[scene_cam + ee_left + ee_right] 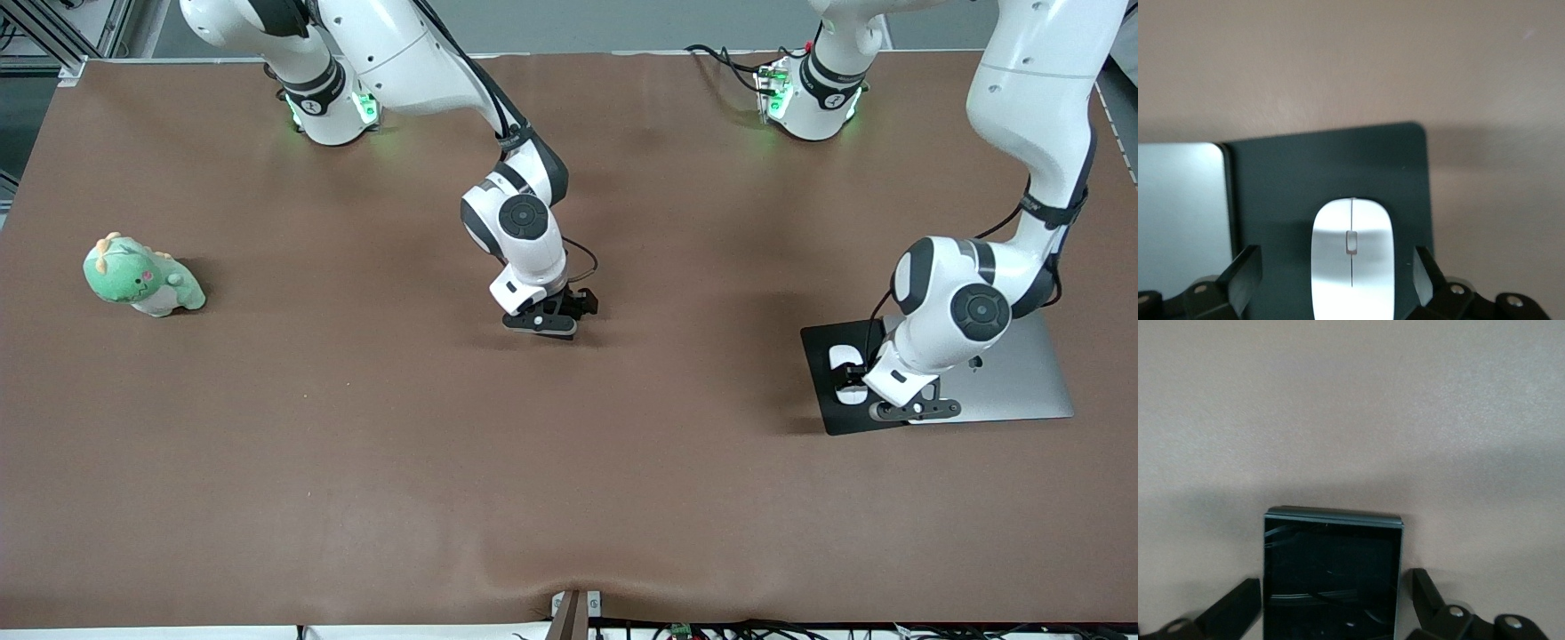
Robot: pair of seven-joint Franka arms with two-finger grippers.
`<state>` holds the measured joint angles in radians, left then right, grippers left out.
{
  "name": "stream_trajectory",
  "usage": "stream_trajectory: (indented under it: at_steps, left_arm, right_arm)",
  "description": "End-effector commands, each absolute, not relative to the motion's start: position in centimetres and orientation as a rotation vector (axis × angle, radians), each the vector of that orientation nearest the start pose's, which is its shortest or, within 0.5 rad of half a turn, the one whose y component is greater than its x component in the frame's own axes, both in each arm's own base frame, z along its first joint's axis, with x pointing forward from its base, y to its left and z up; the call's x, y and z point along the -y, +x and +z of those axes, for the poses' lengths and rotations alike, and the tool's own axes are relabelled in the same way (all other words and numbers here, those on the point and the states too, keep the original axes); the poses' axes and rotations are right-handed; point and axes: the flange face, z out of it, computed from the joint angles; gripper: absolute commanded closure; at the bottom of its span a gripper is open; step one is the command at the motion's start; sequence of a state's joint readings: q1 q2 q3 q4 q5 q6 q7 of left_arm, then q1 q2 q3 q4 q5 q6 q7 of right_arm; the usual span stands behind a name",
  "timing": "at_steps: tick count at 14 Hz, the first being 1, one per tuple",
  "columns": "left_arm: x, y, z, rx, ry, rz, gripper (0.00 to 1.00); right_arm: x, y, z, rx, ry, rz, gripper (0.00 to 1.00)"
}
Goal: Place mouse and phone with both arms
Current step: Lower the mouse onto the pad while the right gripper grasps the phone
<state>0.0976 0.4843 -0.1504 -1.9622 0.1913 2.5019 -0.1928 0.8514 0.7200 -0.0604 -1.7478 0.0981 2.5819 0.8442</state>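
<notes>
1. Resting on the black mouse pad (pixel 822 391) at the frame's lower right, the glossy white oval mouse (pixel 1351 257) lies between the spread fingers of the left gripper (pixel 1338 280), apparently released.
2. At frame centre, the right gripper (pixel 1338 607) stands apart around the glossy black phone (pixel 1331 580), flat on the brown table (pixel 356 462).
3. A silver laptop (pixel 1022 382) adjoins the pad; a plush dinosaur (pixel 142 277) sits at middle left.
</notes>
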Motion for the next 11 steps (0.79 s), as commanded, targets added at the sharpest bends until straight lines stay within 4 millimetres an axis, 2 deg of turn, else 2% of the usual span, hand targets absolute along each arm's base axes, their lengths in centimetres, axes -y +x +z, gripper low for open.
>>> stream_trajectory:
  at_steps: [1,3,7,9,10,11]
  left_arm:
    - [4.3,61.2,28.2,-0.046,-3.075,-0.197,0.0]
    - [5.5,61.0,32.9,-0.056,-3.066,-0.268,0.0]
    - [8.2,59.5,41.2,-0.076,-3.048,-0.248,0.0]
    - [9.4,59.5,45.7,-0.044,-3.082,-0.179,0.0]
    - [9.7,59.6,47.9,-0.054,-3.081,-0.131,0.0]
    - [9.8,59.7,50.1,-0.053,-3.078,-0.101,0.0]
  right_arm:
    - [-48.5,48.2,17.4,-0.216,-3.025,-0.111,0.0]
    - [-48.5,48.2,17.4,-0.218,-3.025,-0.113,0.0]
    - [-48.8,47.7,16.6,-0.204,-3.032,-0.109,0.0]
    - [-48.8,47.6,16.3,-0.197,-3.036,-0.115,0.0]
    - [-48.9,47.5,16.3,-0.183,-3.04,-0.117,0.07]
    - [-49.0,47.4,16.5,-0.183,-3.039,-0.119,0.73]
